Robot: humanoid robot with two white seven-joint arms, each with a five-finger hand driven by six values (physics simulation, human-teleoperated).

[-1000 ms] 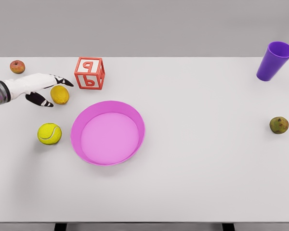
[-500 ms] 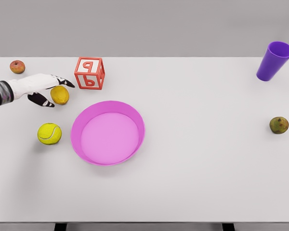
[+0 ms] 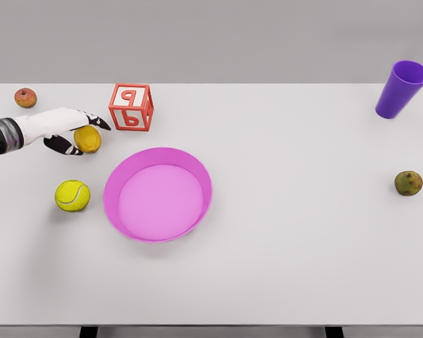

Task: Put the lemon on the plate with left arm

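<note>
The yellow lemon (image 3: 90,141) lies on the white table at the far left, just left of the red letter block. My left hand (image 3: 86,135) comes in from the left edge and brackets the lemon. Its black-tipped fingers (image 3: 97,121) stretch over the lemon's top and the thumb (image 3: 65,146) sits against its lower left side. The fingers are still spread, not wrapped around the fruit, and the lemon rests on the table. The pink plate (image 3: 197,166) lies below and to the right of the lemon, with nothing in it. My right arm is out of view.
A red letter block (image 3: 131,107) stands right of the hand. A tennis ball (image 3: 72,195) lies left of the plate and a small apple (image 3: 25,97) at the far left back. A purple cup (image 3: 402,89) and a brownish fruit (image 3: 408,183) are at the right.
The left hand has crept slightly right and its thumb has drawn in toward the lemon's left side. The lemon has not moved.
</note>
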